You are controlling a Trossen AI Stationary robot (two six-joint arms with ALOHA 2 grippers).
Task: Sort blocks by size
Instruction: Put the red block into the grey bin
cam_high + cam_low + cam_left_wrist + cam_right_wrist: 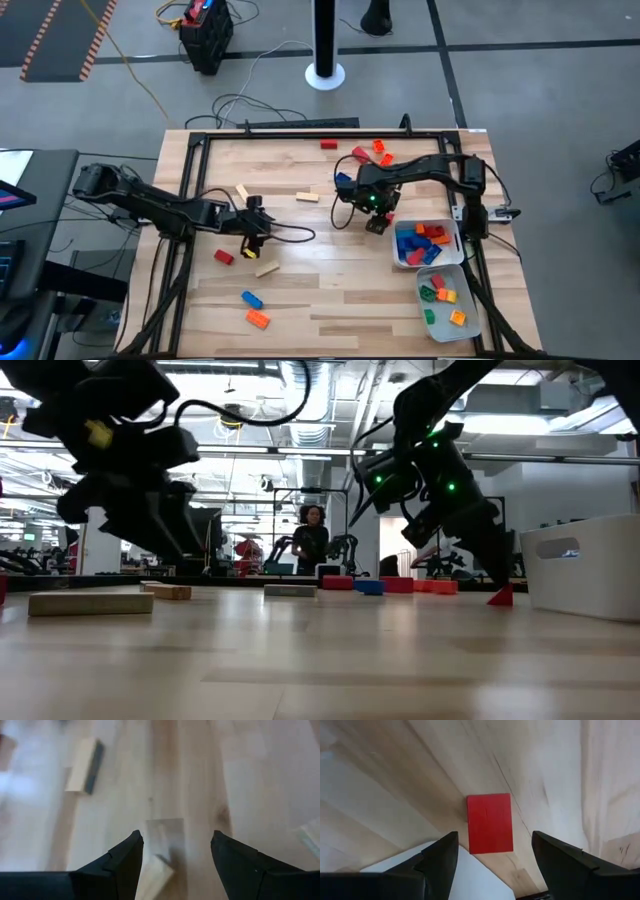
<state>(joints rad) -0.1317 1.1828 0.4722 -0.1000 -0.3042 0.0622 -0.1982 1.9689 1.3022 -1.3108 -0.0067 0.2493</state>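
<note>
Loose blocks lie flat on the wooden table: tan ones (307,197) (266,268), a red one (223,257), a blue (251,299) and an orange (258,319) near the front, and red, orange and blue ones (372,152) at the back. My right gripper (495,837) hangs open, pointing steeply down, over a red oblong block (489,823) that lies on the table ahead of its fingertips, untouched. My left gripper (175,837) is open at the table's left middle (256,235), low over a tan block (154,876) that shows between its fingers.
Two white trays stand at the right: the farther one (402,258) holds blue, red and orange blocks, the nearer one (470,325) green, orange and yellow ones. A white corner (470,880) shows just beside my right gripper. A black frame (186,200) borders the table. A person stands in the room beyond.
</note>
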